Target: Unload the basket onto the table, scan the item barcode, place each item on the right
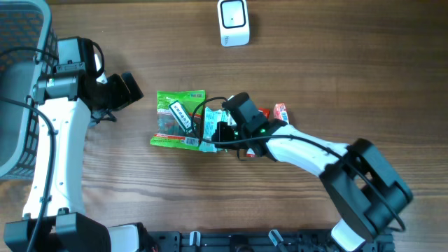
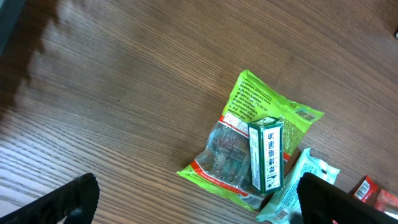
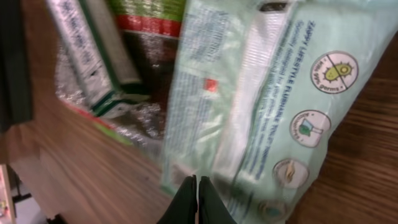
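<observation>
Touching wipes packet (image 3: 261, 93) edge: right end effector (image 3: 196, 190) clenched; left end effector (image 1: 136, 89) released.

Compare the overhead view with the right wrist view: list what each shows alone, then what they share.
Overhead only: the white barcode scanner at the top, the grey basket at the picture's left edge, and red packets. Right wrist only: the print and round icons on the pale green wipes pack, and the right gripper, jaws shut, at that pack's edge. Shared: the wipes pack, the green snack bag, and the green-and-white box lying on it.
</observation>
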`<state>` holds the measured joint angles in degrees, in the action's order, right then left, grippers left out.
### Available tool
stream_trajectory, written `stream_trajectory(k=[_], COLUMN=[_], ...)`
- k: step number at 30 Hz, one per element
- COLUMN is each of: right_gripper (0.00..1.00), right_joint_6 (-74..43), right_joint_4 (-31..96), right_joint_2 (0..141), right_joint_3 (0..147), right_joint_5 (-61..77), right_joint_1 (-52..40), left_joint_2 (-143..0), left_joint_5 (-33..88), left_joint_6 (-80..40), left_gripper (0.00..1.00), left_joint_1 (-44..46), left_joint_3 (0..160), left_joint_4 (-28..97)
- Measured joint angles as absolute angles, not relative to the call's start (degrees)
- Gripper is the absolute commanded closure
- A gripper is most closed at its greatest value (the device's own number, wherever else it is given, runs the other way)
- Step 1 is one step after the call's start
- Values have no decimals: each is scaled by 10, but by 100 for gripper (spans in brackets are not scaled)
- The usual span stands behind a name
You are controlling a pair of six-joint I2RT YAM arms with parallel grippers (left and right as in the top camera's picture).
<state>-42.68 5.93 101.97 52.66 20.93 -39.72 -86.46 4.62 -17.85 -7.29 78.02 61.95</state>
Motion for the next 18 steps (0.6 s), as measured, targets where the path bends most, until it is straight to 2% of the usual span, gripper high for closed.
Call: stream_trajectory(k=[4, 5, 11, 18], right_gripper=[43, 39, 30, 26], right_joint_6=[-357, -339, -265, -241], right_joint_4=[155, 178, 357, 389], right_joint_2=[919, 899, 870, 921], right_joint_3=[562, 582, 717, 750], right_joint_5=[204, 203, 187, 179], right_joint_1=[-397, -396, -367, -343], left_joint_2=[-865, -865, -865, -865], left_joint_5=[46, 46, 46, 46], left_joint_6=[-178, -178, -178, -178], left_gripper=[0, 0, 0, 0], left_joint_1=[-73, -73, -73, -73], left_joint_3=[780, 780, 780, 780], left_joint_4=[620, 620, 620, 620])
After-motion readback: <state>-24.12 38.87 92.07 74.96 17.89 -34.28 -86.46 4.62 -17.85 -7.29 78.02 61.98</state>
